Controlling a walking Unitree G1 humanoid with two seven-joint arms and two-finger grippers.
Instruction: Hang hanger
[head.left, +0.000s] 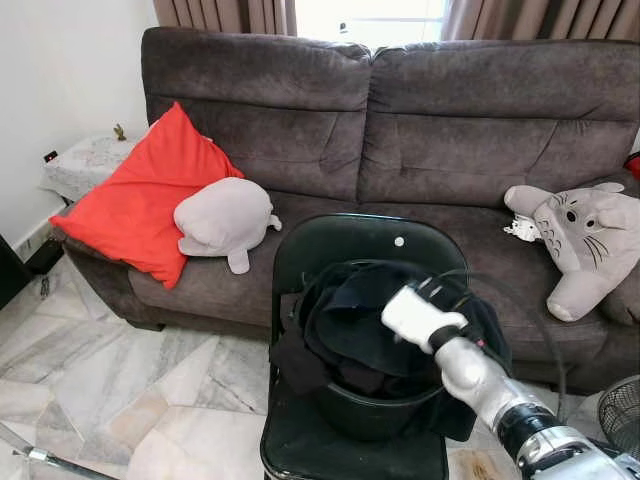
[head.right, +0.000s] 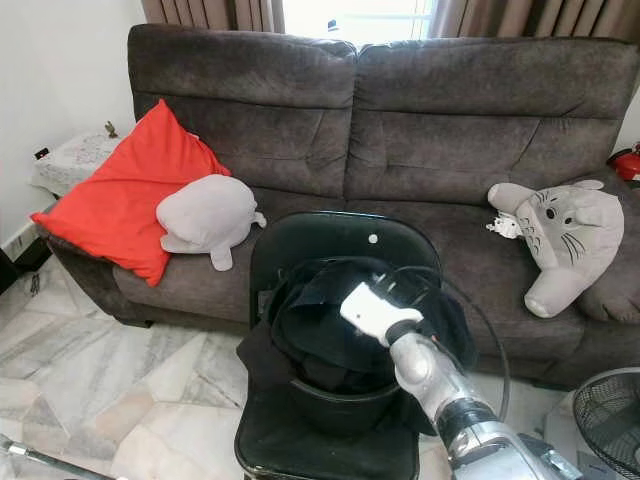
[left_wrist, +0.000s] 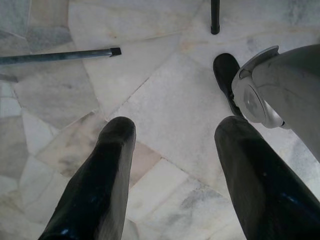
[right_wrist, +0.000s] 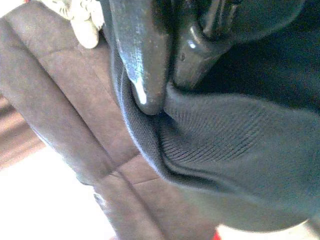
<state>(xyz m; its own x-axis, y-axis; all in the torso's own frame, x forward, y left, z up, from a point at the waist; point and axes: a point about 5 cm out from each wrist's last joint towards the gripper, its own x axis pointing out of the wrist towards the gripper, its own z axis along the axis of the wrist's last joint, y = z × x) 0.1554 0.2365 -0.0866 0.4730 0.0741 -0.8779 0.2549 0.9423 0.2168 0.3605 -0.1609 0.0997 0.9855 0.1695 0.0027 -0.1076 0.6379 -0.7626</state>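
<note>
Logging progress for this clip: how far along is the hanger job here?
Early stage. Nothing looks hung yet. In hand: the right end effector is pinched on dark clothing piled in the black bucket on the black chair. No hanger can be made out in the pile. The left end effector hangs open over the floor. Left: lifting the item out and hanging it.

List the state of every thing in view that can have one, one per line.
Right claw: shut on the dark garment.
Left claw: open, hanging over the marble floor.
Dark garment: heaped in the black bucket, pinched at its edge.
Black bucket: upright on the black chair.
Red cushion: leaning on the sofa.
Grey plush: lying tilted on the sofa.
</note>
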